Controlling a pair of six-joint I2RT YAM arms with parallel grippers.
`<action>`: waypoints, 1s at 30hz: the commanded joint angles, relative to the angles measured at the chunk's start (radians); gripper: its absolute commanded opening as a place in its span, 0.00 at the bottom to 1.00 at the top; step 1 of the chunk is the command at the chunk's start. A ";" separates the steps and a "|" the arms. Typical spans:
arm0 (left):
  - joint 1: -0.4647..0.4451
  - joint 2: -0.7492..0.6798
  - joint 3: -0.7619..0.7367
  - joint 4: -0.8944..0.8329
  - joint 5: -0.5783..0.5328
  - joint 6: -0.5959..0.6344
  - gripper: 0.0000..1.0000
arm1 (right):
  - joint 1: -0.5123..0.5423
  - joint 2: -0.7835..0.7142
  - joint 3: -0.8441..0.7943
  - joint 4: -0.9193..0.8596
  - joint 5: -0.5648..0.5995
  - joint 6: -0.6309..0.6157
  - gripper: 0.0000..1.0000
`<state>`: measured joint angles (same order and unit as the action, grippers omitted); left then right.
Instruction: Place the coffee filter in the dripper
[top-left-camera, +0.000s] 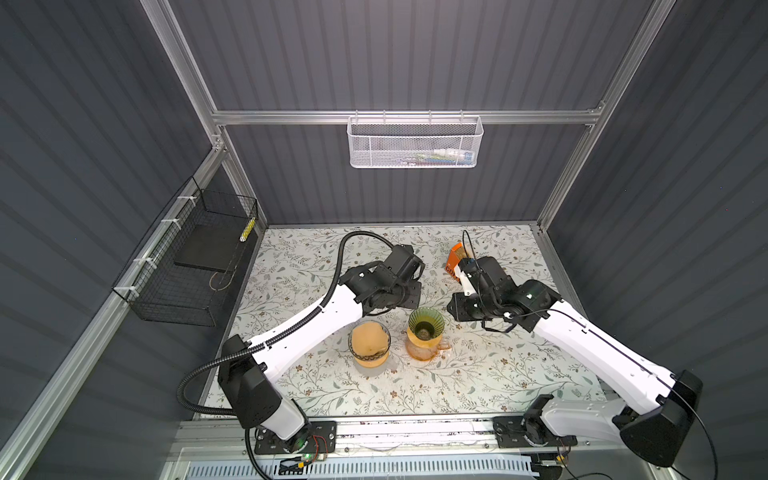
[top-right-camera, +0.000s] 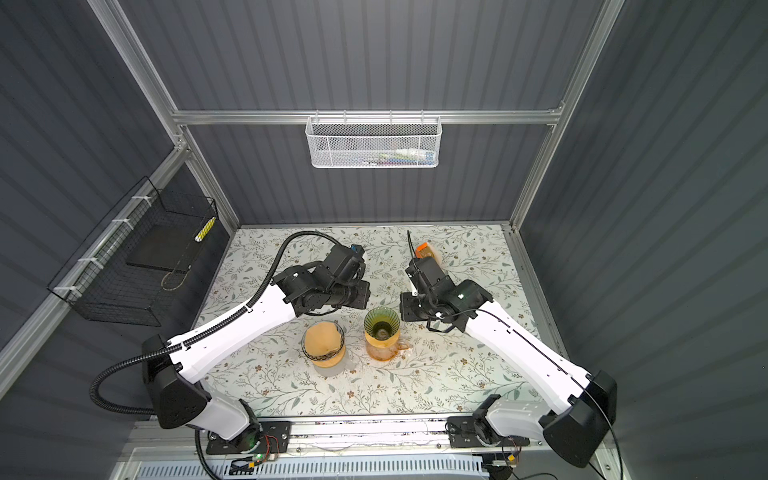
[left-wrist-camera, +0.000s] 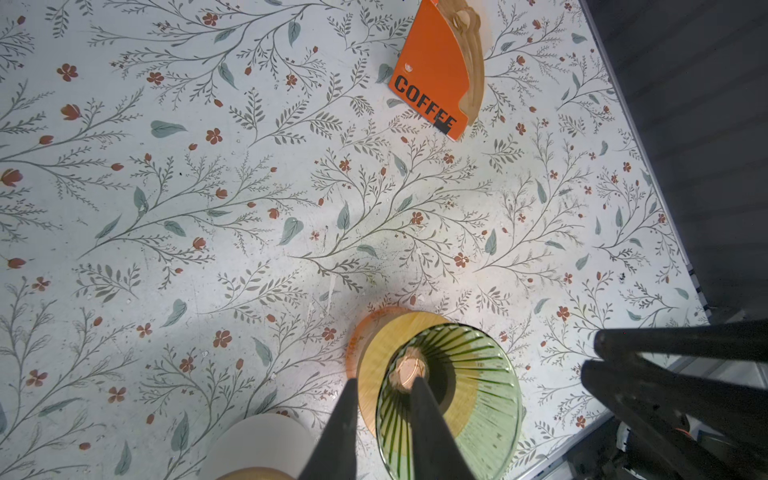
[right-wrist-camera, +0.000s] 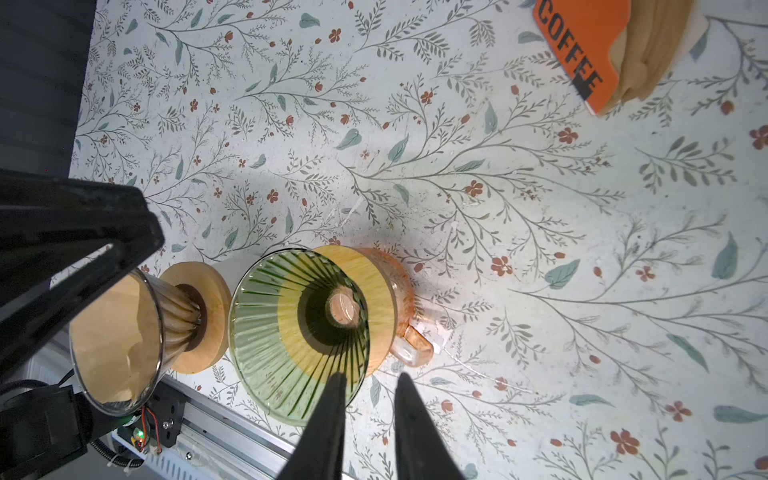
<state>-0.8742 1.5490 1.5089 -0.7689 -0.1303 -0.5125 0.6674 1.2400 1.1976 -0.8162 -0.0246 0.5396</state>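
A tan paper coffee filter (top-left-camera: 368, 341) (top-right-camera: 322, 338) (right-wrist-camera: 108, 340) sits inside a clear ribbed glass dripper (right-wrist-camera: 156, 307) on a wooden collar. Beside it a green ribbed glass dripper (top-left-camera: 426, 323) (top-right-camera: 381, 322) (left-wrist-camera: 478, 374) (right-wrist-camera: 270, 332) stands empty on an orange glass carafe (right-wrist-camera: 409, 349). My left gripper (left-wrist-camera: 384, 380) hovers over the green dripper, slightly open and holding nothing. My right gripper (right-wrist-camera: 370, 376) hangs by the green dripper's rim near the carafe handle, also slightly open and empty. An orange "COFFEE" holder (top-left-camera: 453, 259) (left-wrist-camera: 432, 70) (right-wrist-camera: 582, 45) keeps a stack of filters (left-wrist-camera: 471, 54) (right-wrist-camera: 652, 50) at the back right.
The floral table (top-left-camera: 478, 374) ends in a metal rail at the front. A white mesh basket (top-left-camera: 415, 141) hangs on the back wall. A black wire basket (top-left-camera: 187, 266) is fixed to the left wall. Both arms crowd the space around the two drippers.
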 joint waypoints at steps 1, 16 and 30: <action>0.018 -0.045 -0.021 0.021 0.037 -0.020 0.21 | -0.021 -0.034 0.002 -0.004 -0.014 -0.019 0.20; 0.024 -0.075 -0.197 0.046 0.241 -0.032 0.14 | -0.019 -0.044 -0.145 0.090 -0.155 0.024 0.14; 0.024 -0.059 -0.236 0.047 0.267 -0.048 0.09 | 0.003 -0.008 -0.178 0.131 -0.161 0.037 0.12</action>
<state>-0.8516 1.4857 1.2816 -0.7128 0.1192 -0.5468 0.6647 1.2163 1.0252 -0.6983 -0.1806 0.5694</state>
